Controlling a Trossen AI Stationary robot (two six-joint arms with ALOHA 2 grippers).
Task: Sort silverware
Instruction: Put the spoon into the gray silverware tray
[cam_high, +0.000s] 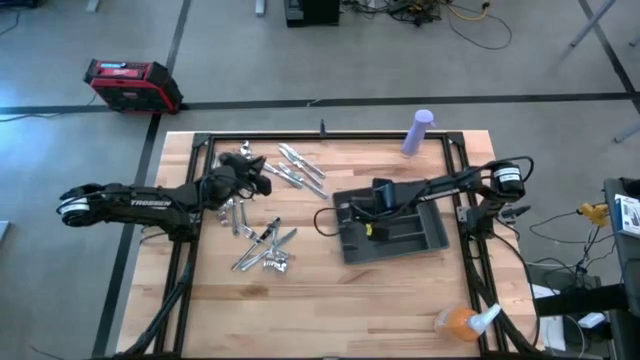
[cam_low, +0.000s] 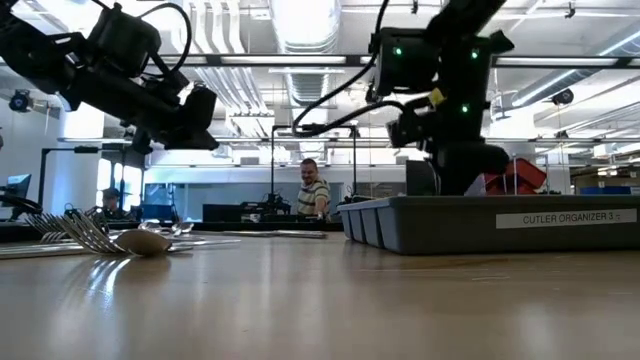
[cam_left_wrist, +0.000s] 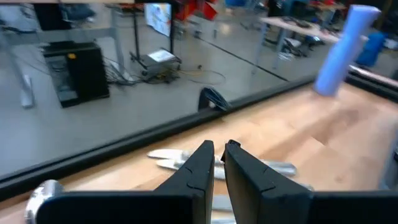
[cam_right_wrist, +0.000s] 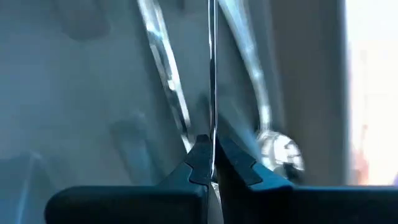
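Observation:
Loose silverware lies on the wooden table: knives (cam_high: 300, 165) at the far side, and more pieces (cam_high: 265, 250) nearer the front. In the low view, forks (cam_low: 80, 235) and a spoon (cam_low: 145, 242) show. My left gripper (cam_high: 265, 180) hovers slightly open above the pile, with knives (cam_left_wrist: 180, 158) lying beyond its fingertips (cam_left_wrist: 219, 152). My right gripper (cam_high: 375, 205) reaches down into the dark grey tray (cam_high: 420, 240), shut on a thin silver piece (cam_right_wrist: 212, 74). Other silver pieces (cam_right_wrist: 168, 81) lie in that compartment. My right gripper pinches a thin silver piece (cam_right_wrist: 212, 134) between its two fingers, seen edge-on. The piece runs straight on past the fingertips, along the fingers. The fingers point down into the tray (cam_low: 500, 225). Whether the piece's far end rests on the tray floor, I cannot tell.
A lilac-blue cylinder (cam_high: 418, 132) stands at the table's far edge. An orange spray bottle (cam_high: 462, 322) lies at the near right corner. A red case (cam_high: 130, 85) sits on the floor beyond the table. A person (cam_low: 315, 190) is far behind.

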